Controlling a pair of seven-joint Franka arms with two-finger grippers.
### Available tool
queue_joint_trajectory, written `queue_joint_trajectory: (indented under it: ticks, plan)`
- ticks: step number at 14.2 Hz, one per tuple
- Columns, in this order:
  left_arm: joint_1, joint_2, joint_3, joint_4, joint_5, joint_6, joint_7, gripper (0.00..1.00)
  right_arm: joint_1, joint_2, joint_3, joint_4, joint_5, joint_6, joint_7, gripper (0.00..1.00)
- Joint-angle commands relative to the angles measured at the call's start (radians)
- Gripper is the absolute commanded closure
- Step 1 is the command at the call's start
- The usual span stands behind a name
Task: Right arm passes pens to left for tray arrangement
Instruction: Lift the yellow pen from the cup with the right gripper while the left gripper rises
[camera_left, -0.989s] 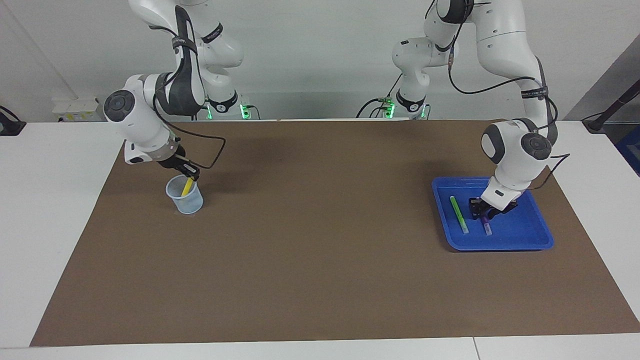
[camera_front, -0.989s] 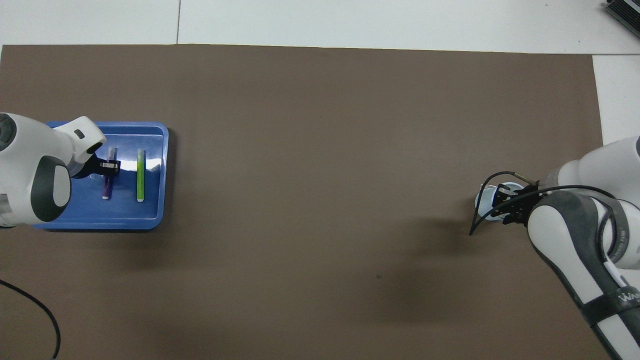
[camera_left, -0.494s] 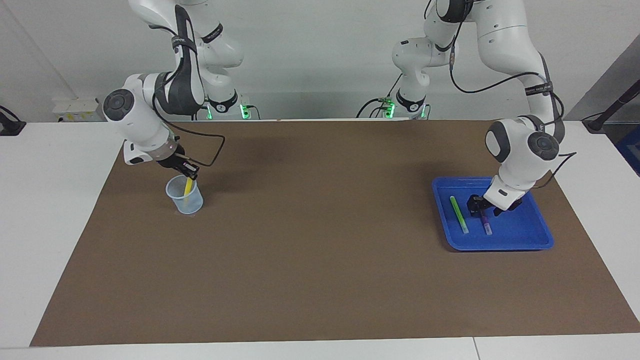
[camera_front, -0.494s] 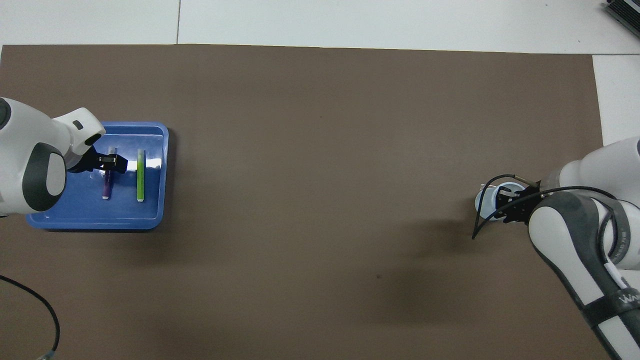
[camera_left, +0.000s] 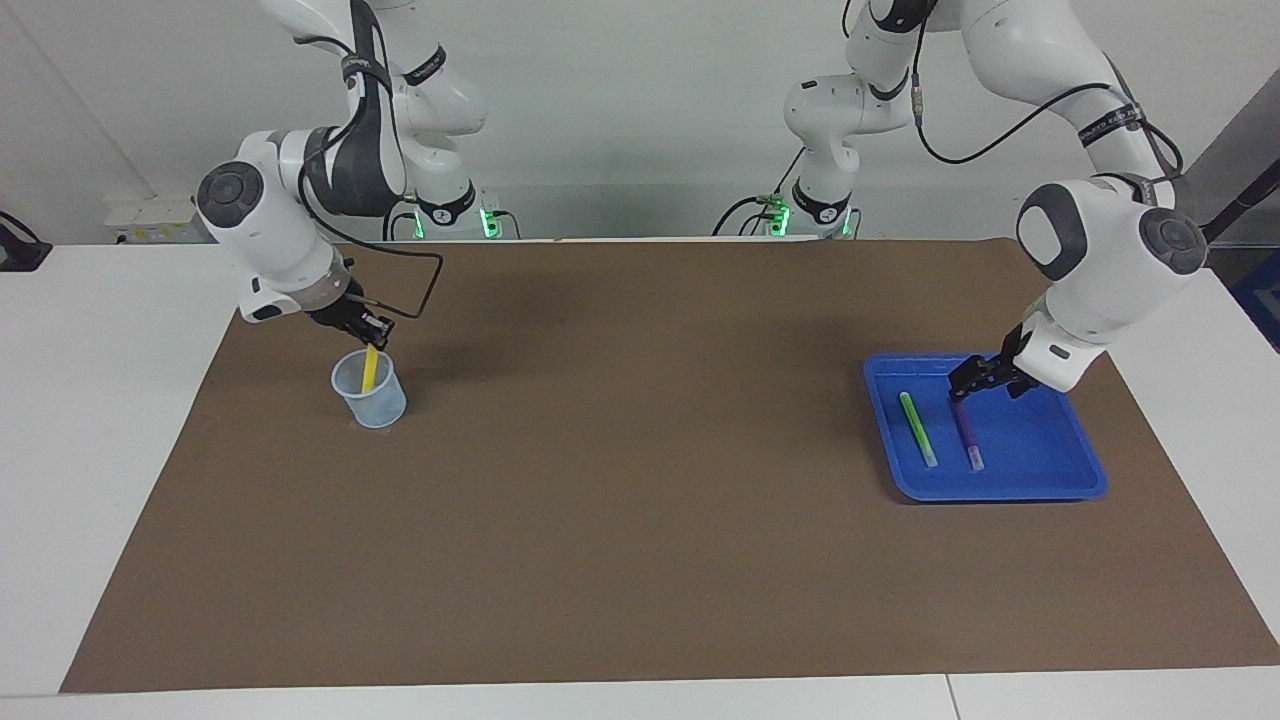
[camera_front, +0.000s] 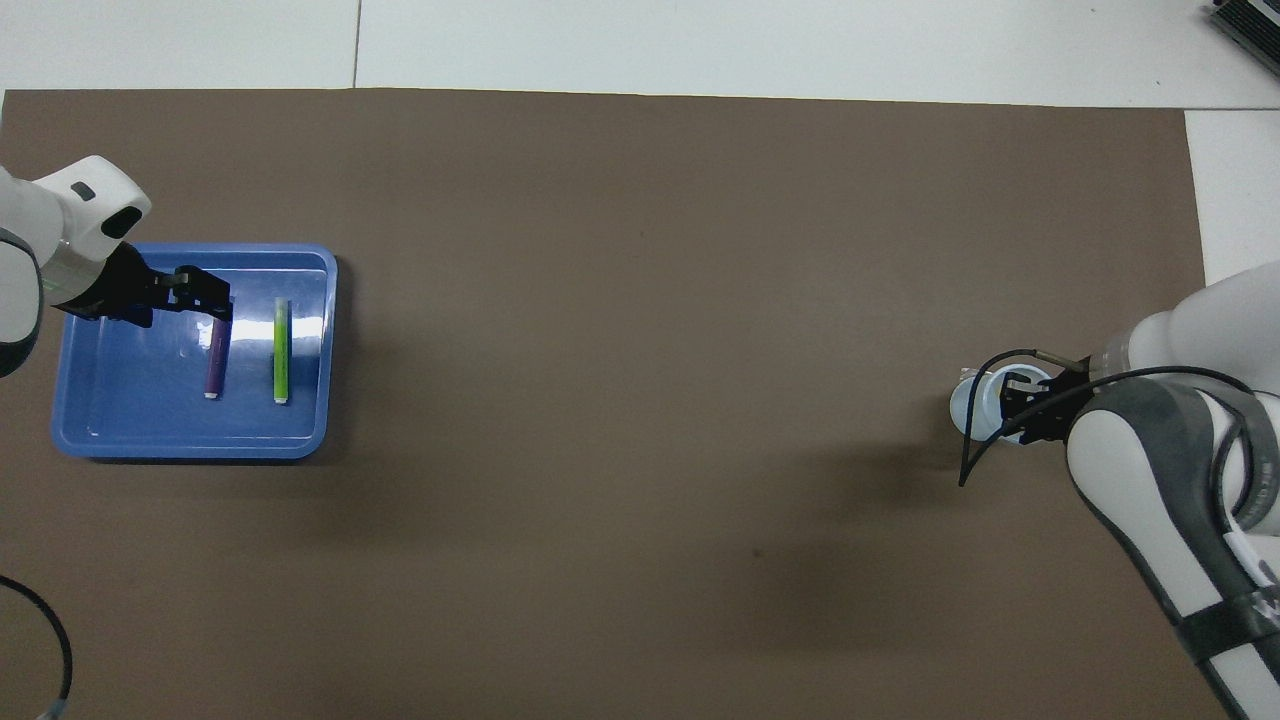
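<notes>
The brown-matted worktop (camera_left: 640, 520) carries a shallow bright-blue plastic tray (camera_left: 1040, 487) near the left arm's end; its green pen (camera_left: 917, 428) and purple pen (camera_left: 966, 436) lie parallel, pale ends away from the robots. The left end effector (camera_left: 982, 380) hangs wide above the purple pen. The right end effector (camera_left: 366, 331), clamped on the upright yellow pen (camera_left: 369, 369) in the pale-blue cup (camera_left: 370, 392), must lift it for handover.

Tray (camera_left: 1040, 482) at left arm's end of table; two pens (camera_left: 918, 429) lie side by side in tray, not touching; cup (camera_left: 369, 392) at right arm's end, well apart from tray; third pen (camera_left: 369, 368) stands tilted in cup; mat (camera_left: 640, 560) under both.
</notes>
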Motion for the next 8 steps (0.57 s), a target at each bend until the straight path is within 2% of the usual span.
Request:
queue_joint_trajectory:
  ticks: [1,4,8]
  plan:
    - [-0.024,-0.053,0.002,0.013,-0.044,-0.083,-0.097,0.02,-0.002,-0.022,0.007,0.11,-0.026,-0.138,-0.03,1.0]
    - [-0.03,-0.103,-0.014,0.013,-0.1,-0.135,-0.191,0.0,0.037,-0.056,0.019,0.195,-0.004,-0.261,-0.029,1.0]
    - [-0.045,-0.171,-0.021,0.0,-0.226,-0.154,-0.424,0.0,0.119,-0.108,0.026,0.2,0.152,-0.282,-0.018,1.0]
